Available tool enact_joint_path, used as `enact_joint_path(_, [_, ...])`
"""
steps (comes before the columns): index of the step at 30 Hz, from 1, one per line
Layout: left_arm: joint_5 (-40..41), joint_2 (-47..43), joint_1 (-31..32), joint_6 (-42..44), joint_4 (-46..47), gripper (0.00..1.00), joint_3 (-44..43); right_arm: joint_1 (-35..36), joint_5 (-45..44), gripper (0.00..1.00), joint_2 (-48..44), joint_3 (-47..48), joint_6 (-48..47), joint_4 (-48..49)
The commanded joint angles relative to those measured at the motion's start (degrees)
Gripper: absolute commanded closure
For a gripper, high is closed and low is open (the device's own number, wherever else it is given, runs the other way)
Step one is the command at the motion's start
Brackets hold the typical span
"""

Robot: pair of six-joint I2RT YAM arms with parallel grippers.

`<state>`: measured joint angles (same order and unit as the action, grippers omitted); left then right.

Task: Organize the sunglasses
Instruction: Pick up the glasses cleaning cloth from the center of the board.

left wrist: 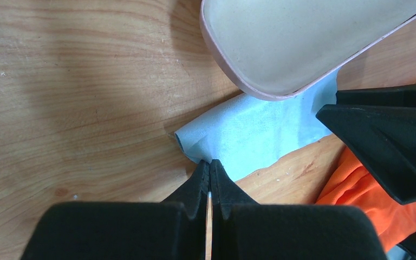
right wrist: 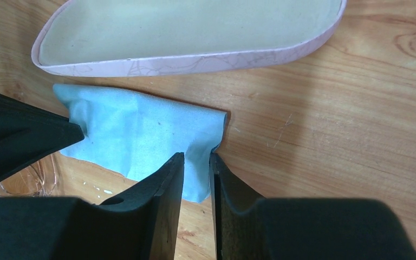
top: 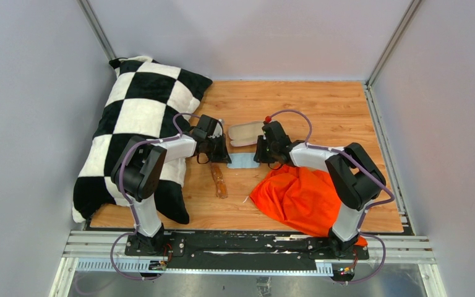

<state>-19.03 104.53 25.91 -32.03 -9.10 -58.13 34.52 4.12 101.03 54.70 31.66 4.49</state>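
Observation:
The amber-brown folded sunglasses [top: 220, 181] lie on the wooden table, in front of my left gripper and apart from it. A glossy bit of them shows in the right wrist view [right wrist: 30, 181]. The light blue cloth [top: 242, 161] lies flat between the two grippers, just in front of the open pale pink case [top: 245, 132]. My left gripper [top: 221, 153] [left wrist: 209, 162] is shut on the left corner of the cloth [left wrist: 254, 135]. My right gripper [top: 260, 154] [right wrist: 196, 157] is narrowly open, its jaws on either side of the right edge of the cloth [right wrist: 141, 130].
A black-and-white checkered pillow [top: 136, 124] fills the table's left side. A crumpled orange cloth [top: 300, 195] lies front right, under the right arm. The case [left wrist: 292, 43] [right wrist: 184, 32] lies open side up, right behind the cloth. Grey walls enclose the table.

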Motion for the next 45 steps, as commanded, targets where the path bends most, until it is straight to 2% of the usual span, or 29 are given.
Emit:
enact_joint_path(1, [0.5,0.5,0.4,0.6,-1.7,1.00,0.5,1.9,-5.8,0.71,2.5,2.1,-3.0,-7.7])
enact_joint_path(8, [0.3,0.6,0.4,0.6,-1.7,1.00,0.1,3.4,-8.5,0.78,2.9,3.5,-3.6,-9.3])
enact_joint_path(11, [0.2,0.5,0.4,0.6,-1.8,1.00,0.0,3.5,-7.9,0.86,2.8,3.4,-3.5,-8.9])
enact_joint_path(14, [0.0,0.4,0.4,0.6,-1.7,1.00,0.0,3.5,-7.3,0.99,2.6,3.3,-3.1,-8.4])
enact_joint_path(15, [-0.1,0.3,0.4,0.5,-1.7,1.00,0.0,3.5,-7.2,1.00,2.4,3.2,-3.1,-8.2])
enact_joint_path(29, [0.7,-6.9,2.7,-2.3,-0.3,1.00,0.8,3.5,-6.6,1.00,-5.8,1.9,-3.2,-6.1])
enact_joint_path(45, [-0.5,-9.1,3.0,-2.1,-2.5,1.00,-3.0,3.4,-8.5,1.00,-11.0,1.0,-4.2,-6.2])
